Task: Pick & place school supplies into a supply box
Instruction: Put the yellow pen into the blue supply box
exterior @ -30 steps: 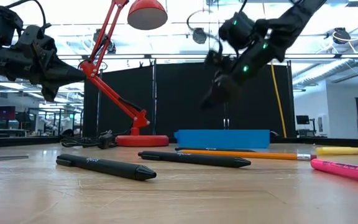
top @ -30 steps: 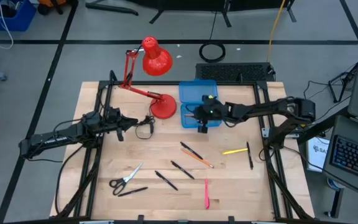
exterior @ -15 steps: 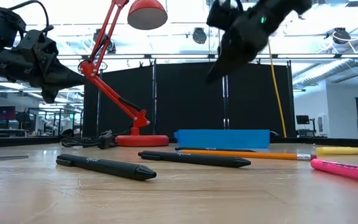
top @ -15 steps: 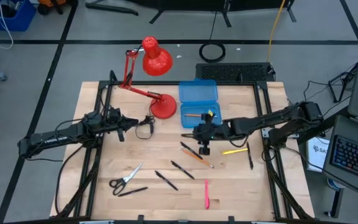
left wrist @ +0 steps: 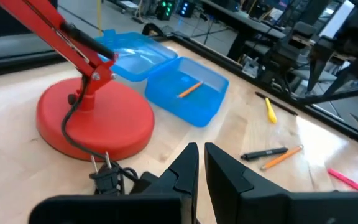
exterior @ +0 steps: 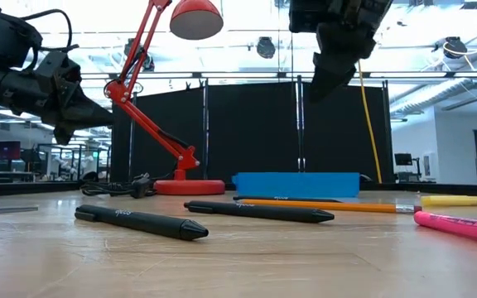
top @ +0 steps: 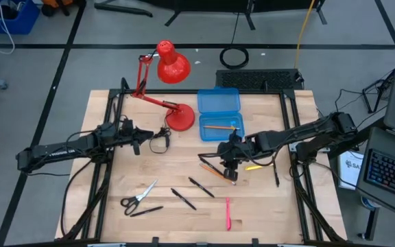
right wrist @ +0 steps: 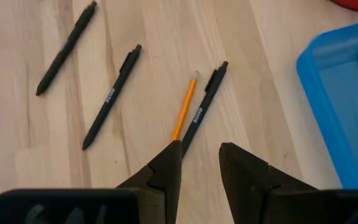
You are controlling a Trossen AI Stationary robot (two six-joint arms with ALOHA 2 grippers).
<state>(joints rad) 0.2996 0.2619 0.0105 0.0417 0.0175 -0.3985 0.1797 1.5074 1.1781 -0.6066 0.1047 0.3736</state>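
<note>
Above bench centre, right pincer (top: 229,167) hovering over orange pencil (right wrist: 183,115) and black pen (right wrist: 204,107), fingers parted, empty. Left pincer (left wrist: 198,169) closed near lamp base (left wrist: 95,119). Blue supply box (top: 219,114) open behind.

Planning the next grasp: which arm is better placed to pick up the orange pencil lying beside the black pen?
Right. Its end effector hangs open directly above the orange pencil and black pen. The left end effector waits, nearly shut, beside the red lamp base.

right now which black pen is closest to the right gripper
The black pen lying alongside the orange pencil, just ahead of the right gripper; the other black pens lie farther off.
</note>
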